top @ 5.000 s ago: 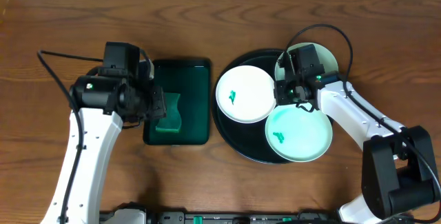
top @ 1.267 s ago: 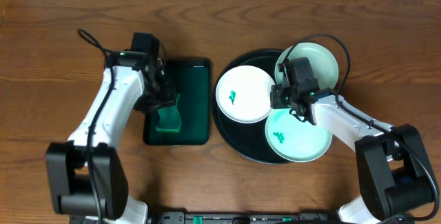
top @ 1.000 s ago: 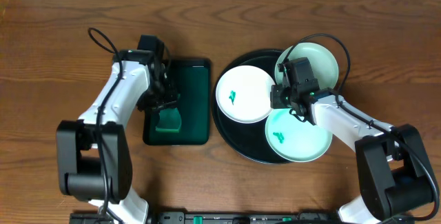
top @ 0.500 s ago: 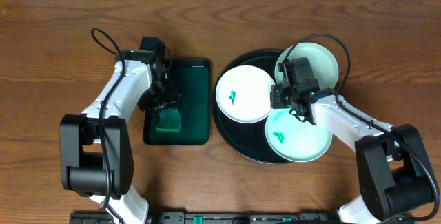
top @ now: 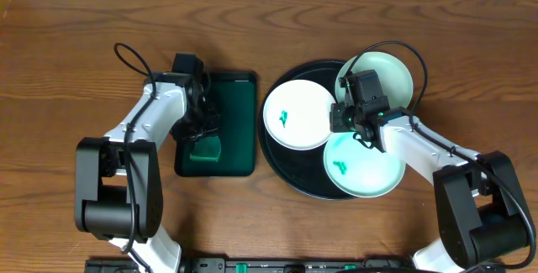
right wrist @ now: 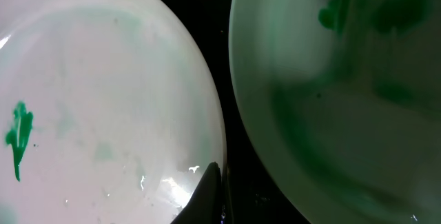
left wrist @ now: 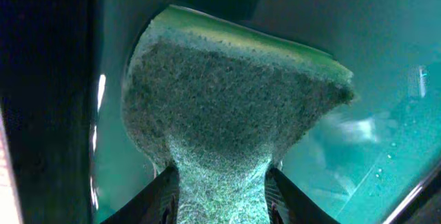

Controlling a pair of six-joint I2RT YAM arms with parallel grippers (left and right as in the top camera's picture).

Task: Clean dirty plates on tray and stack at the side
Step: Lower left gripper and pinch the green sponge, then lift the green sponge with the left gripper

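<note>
Three white plates lie on the round black tray (top: 282,169): a left plate (top: 304,122) with a teal smear, a front plate (top: 366,168) with a smear, and a back plate (top: 388,70). My right gripper (top: 340,120) is shut, its tips (right wrist: 218,191) resting at the left plate's (right wrist: 103,100) right rim, beside another plate (right wrist: 344,100). Whether the rim is pinched is unclear. My left gripper (top: 204,135) is part open at a green sponge (top: 205,149) in the small green tray (top: 237,105). In the left wrist view, the sponge (left wrist: 227,107) lies between the open fingers (left wrist: 162,198).
The green tray sits left of the black tray with a narrow gap between them. Brown wooden table (top: 67,38) surrounds both. Cables loop off each arm. The black tray's floor (right wrist: 219,38) shows between the two plates.
My left arm's elbow has swung right and its gripper has come down to the sponge in the green tray. The right arm and the plates have not moved.
</note>
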